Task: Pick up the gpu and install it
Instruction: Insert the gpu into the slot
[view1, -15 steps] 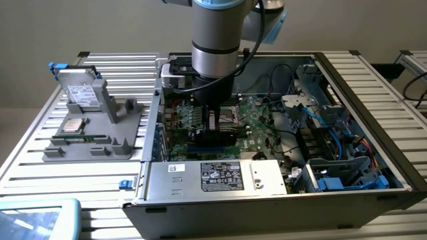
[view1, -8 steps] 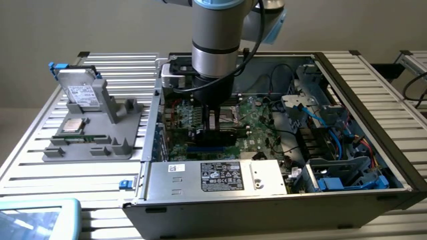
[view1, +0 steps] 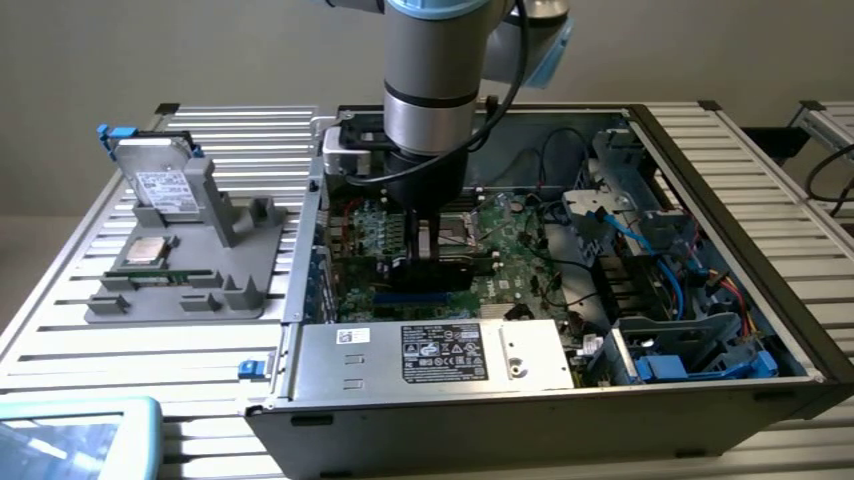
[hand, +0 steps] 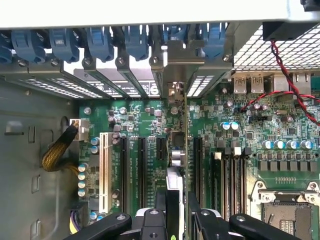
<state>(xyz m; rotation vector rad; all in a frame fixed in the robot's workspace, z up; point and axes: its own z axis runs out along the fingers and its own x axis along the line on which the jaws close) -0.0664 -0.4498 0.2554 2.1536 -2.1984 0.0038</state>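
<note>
I judge the gpu (view1: 434, 275) to be light and stiff but fragile: a thin board with small parts and a contact edge that must not be bent or scraped. The good place to take it is the upper long edge, with one pad on each flat face, away from its silver bracket (hand: 176, 82). So I hold it: my gripper (view1: 427, 238) is closed to a narrow gap on the card, which hangs edge-down directly below my fingers.

Going from the exterior view's left, the grey rack (view1: 187, 290) with the hard drive (view1: 167, 190) stands well apart from the motherboard (view1: 521, 235). The gpu stands upright over the motherboard's middle, above the long black slots (hand: 141, 170). The blue cables (view1: 667, 240) lie beyond the motherboard on the exterior view's right. Whether the contact edge touches a slot, I cannot tell.
</note>
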